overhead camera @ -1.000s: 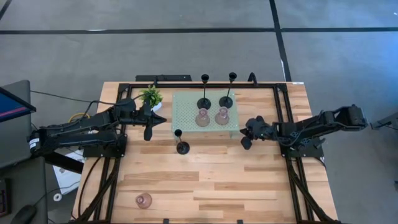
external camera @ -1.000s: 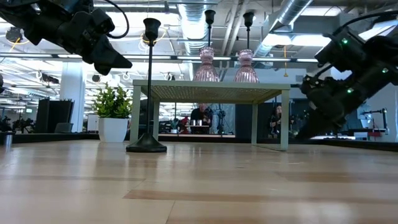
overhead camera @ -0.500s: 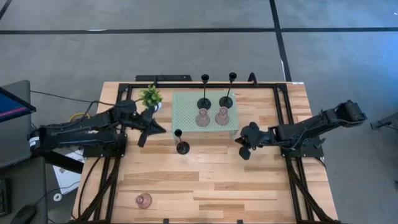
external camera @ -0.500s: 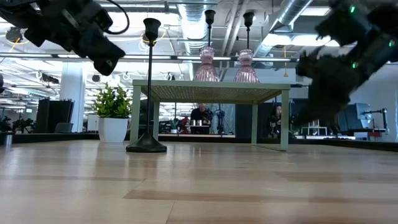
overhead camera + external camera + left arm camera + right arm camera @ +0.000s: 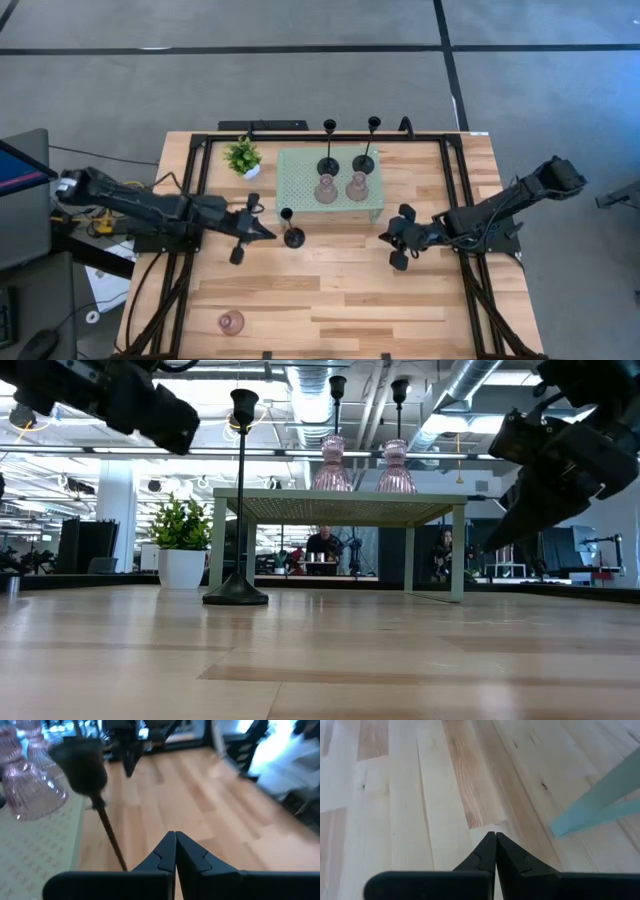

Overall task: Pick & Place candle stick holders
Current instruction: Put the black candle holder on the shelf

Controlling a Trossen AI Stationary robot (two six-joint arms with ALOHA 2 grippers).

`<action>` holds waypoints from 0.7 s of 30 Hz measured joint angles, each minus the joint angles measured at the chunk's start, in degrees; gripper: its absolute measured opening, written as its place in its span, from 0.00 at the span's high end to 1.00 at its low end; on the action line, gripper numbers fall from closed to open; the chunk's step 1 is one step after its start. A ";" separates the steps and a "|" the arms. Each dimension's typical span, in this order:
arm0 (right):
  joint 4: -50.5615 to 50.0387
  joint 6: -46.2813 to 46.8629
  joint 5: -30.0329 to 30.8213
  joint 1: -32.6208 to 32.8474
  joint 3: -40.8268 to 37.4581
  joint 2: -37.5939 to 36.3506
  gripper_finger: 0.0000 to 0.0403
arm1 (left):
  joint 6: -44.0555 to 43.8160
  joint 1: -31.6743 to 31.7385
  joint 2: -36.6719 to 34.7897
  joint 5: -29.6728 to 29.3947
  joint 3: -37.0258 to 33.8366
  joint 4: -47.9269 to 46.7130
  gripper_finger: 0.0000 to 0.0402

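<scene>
There, a black holder (image 5: 290,230) stood upright on the table (image 5: 340,290) just in front of the stand (image 5: 300,185), its stem (image 5: 107,832) close beside the left gripper (image 5: 258,230), apart from it. That gripper's fingers (image 5: 172,852) were pressed together, holding nothing. Two black holders (image 5: 328,150) and two pink ones (image 5: 326,190) stood on the stand; a third pink one (image 5: 231,322) sat well apart near the table's front edge. The right gripper (image 5: 396,240), fingers together and empty, hung beside the stand's right end. A plant (image 5: 243,157) stood left of the stand.
</scene>
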 joint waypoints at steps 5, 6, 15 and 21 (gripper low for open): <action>-0.21 -0.28 0.00 -0.55 0.00 0.00 1.00 | -0.26 -3.06 4.93 -7.07 0.00 1.61 0.98; -0.21 -0.28 0.00 -0.80 0.00 0.00 1.00 | -0.28 -3.06 5.75 -7.09 0.00 2.05 0.98; -0.27 -0.28 0.00 -2.02 0.00 0.00 1.00 | -0.37 -2.90 11.65 -9.65 0.00 13.22 0.93; -0.36 -0.31 -0.03 -2.02 0.00 0.00 1.00 | -3.12 -2.88 12.00 -18.72 0.00 13.96 0.84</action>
